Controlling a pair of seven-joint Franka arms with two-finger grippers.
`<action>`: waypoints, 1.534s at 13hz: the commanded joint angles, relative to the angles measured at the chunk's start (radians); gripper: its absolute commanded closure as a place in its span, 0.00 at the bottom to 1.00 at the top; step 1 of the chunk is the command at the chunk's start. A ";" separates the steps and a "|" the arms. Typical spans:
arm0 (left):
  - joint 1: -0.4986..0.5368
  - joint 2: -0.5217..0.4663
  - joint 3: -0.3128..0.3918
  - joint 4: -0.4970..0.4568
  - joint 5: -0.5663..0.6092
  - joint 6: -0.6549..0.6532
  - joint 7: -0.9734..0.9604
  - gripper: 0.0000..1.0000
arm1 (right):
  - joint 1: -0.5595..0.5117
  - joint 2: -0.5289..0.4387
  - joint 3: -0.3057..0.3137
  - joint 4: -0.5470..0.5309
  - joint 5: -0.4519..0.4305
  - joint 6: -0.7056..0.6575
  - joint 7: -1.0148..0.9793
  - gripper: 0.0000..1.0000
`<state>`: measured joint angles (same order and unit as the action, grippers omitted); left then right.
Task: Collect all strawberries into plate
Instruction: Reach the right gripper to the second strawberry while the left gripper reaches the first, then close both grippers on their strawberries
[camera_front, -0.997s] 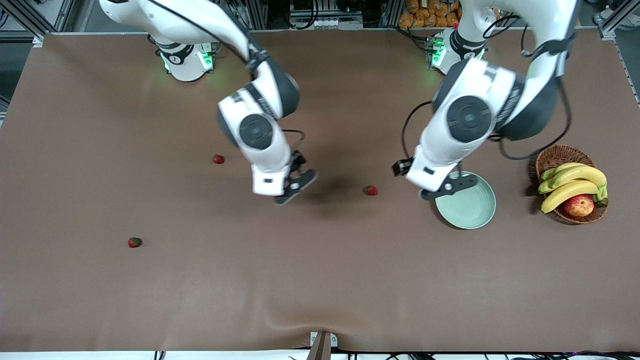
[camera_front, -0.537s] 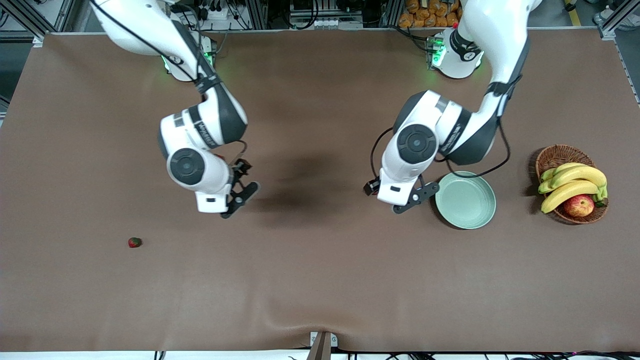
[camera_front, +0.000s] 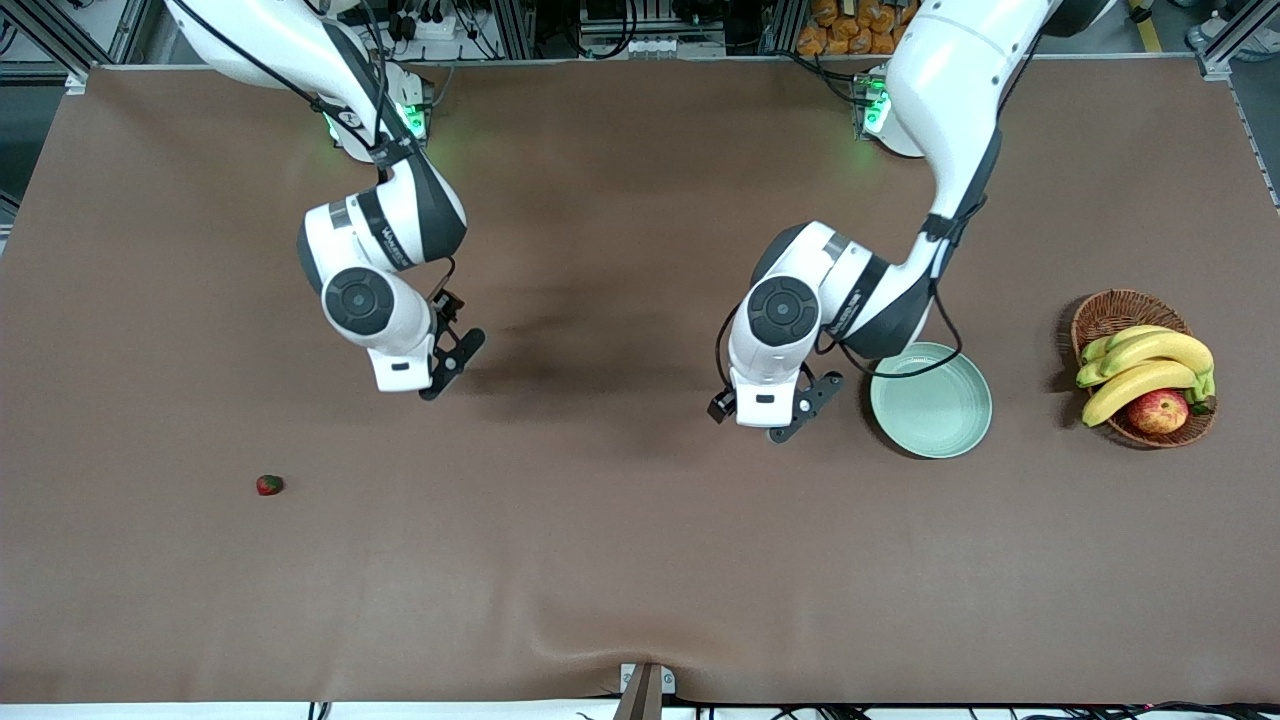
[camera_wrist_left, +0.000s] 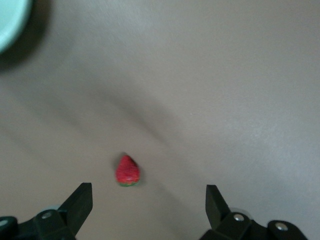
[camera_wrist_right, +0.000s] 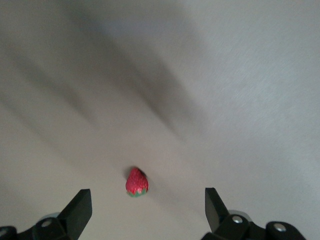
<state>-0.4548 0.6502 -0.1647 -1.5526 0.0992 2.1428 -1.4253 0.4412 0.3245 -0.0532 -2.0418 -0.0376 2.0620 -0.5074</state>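
Both arms have swung from where they were a second ago, each now hanging over a strawberry. Nothing is collected: the plate (camera_front: 931, 400) sits bare.

The left end effector (camera_wrist_left: 149, 205), jaws spread and empty, frames one strawberry (camera_wrist_left: 127, 171) at the plate's 9 o'clock. The right end effector (camera_wrist_right: 148, 206), equally spread, frames a second (camera_wrist_right: 136, 182). The third (camera_front: 269, 485) lies on the tabletop (camera_front: 620, 560), well apart, around 8 o'clock.

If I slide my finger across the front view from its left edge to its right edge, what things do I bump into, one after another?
strawberry → right gripper → left gripper → plate → wicker basket holding bananas and an apple
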 joint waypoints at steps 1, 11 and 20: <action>-0.012 0.023 0.005 -0.024 0.036 0.081 -0.078 0.00 | -0.004 -0.061 0.006 -0.121 -0.077 0.065 -0.011 0.00; -0.005 0.003 0.011 -0.198 0.074 0.204 -0.155 0.00 | -0.001 -0.048 0.007 -0.302 -0.082 0.337 -0.002 0.00; -0.015 -0.015 0.008 -0.245 0.076 0.200 -0.204 0.00 | -0.002 -0.025 0.007 -0.321 -0.082 0.388 -0.002 0.00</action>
<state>-0.4622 0.6817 -0.1551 -1.7451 0.1428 2.3316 -1.5914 0.4413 0.3145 -0.0489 -2.3300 -0.0994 2.4230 -0.5101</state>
